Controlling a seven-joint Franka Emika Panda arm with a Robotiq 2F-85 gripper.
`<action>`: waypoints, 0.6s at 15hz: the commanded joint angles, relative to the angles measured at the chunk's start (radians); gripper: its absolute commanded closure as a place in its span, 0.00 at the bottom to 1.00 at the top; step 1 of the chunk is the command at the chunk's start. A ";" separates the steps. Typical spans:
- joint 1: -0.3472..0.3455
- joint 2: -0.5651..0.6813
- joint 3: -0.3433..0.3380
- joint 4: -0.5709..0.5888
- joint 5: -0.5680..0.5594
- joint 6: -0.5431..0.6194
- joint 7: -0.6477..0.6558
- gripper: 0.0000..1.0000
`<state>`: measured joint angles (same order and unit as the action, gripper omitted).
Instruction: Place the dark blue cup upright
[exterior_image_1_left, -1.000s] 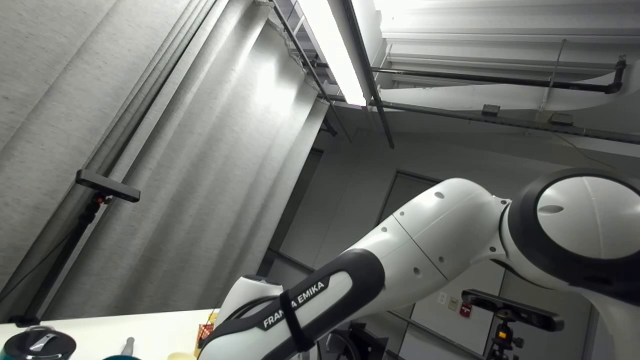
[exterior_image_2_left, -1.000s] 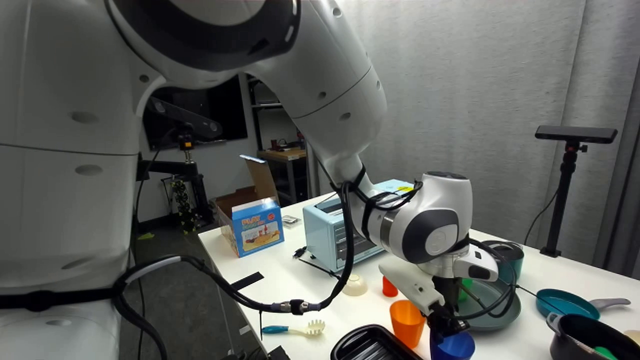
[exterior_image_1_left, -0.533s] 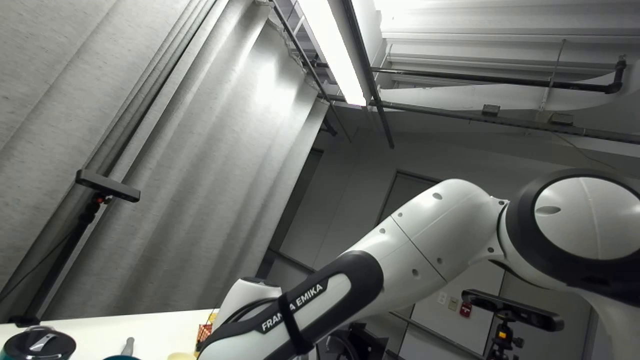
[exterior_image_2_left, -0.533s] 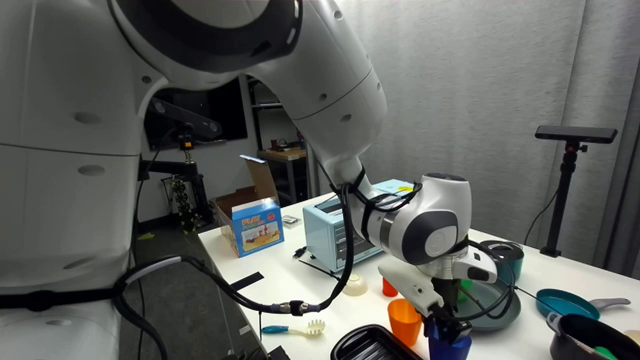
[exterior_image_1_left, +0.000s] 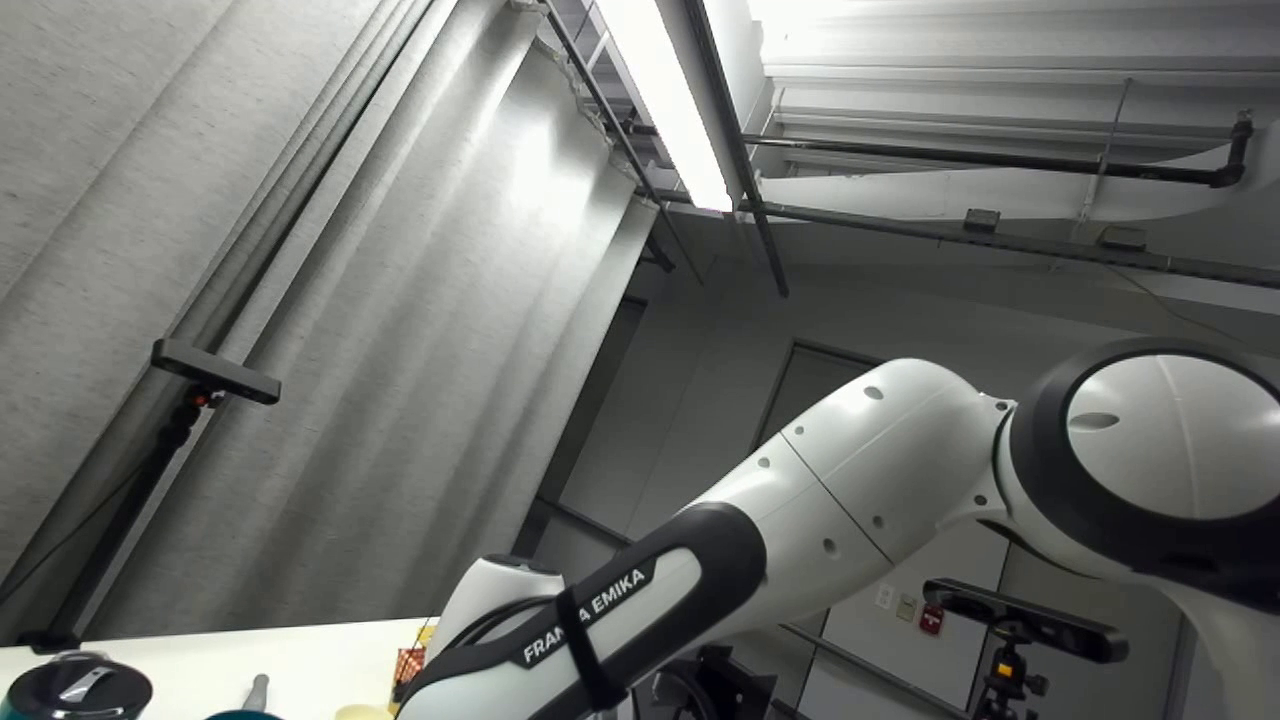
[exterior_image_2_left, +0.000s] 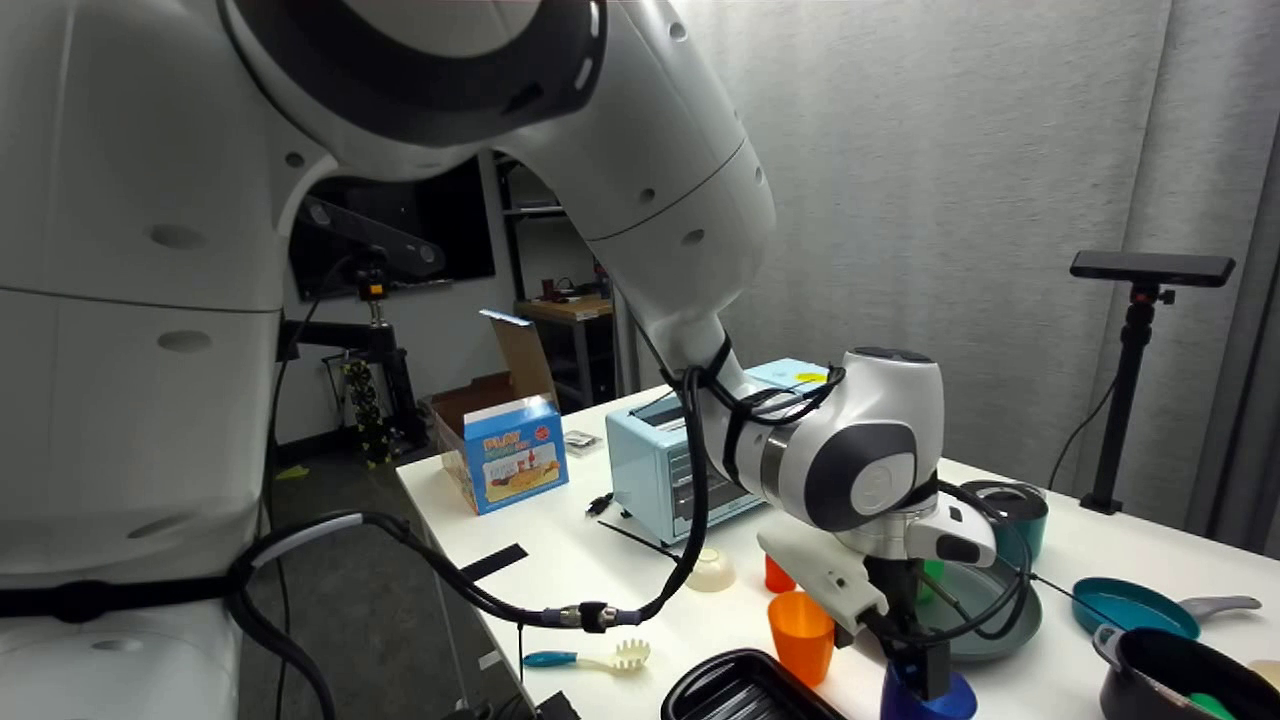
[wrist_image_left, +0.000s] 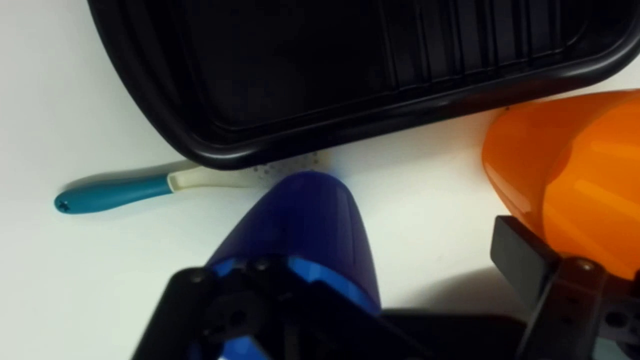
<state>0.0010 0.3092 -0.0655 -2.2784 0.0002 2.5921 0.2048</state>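
"While I watch through the cameras, the grey curtain (exterior_image_2_left: 940, 180) hangs across the far side in an exterior view, and my white arm (exterior_image_2_left: 690, 200) stretches from the left out over the white table (exterior_image_2_left: 1130, 550)."

"What's on it, biggest first?"

"I have the pale blue toaster oven (exterior_image_2_left: 640, 480) far back, partly behind my arm, with the printed box (exterior_image_2_left: 515, 460) to its left. The black tray (wrist_image_left: 225, 156) lies on the near side, the dark pot (exterior_image_2_left: 1125, 690) near right."

"And your gripper (wrist_image_left: 392, 262)?"

"Its two fingers are spread wide and grip nothing. One is just beside the orange cup (exterior_image_2_left: 803, 650); I can't tell whether they touch. The other crosses the mouth of the dark blue cup (wrist_image_left: 310, 220), and I can't tell whether it dips inside."

"Where exactly is that cup?"

"Near side, right of the orange one and apart from it, mouth turned up toward my wrist camera. Its lower part runs out of frame in an exterior view, so I can't say how squarely it rests."

"Anything smaller?"

"A teal-handled utensil (exterior_image_2_left: 590, 660) with a pale pronged head, left of the tray, and a small red cup (exterior_image_2_left: 779, 575), farther back than the orange one."
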 joint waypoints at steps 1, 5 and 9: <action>0.012 0.008 -0.010 -0.002 -0.009 0.059 0.031 0.00; 0.021 0.019 -0.019 0.000 -0.022 0.113 0.040 0.00; 0.038 0.048 -0.036 0.024 -0.026 0.191 0.073 0.00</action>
<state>0.0078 0.3309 -0.0726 -2.2752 0.0001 2.7226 0.2190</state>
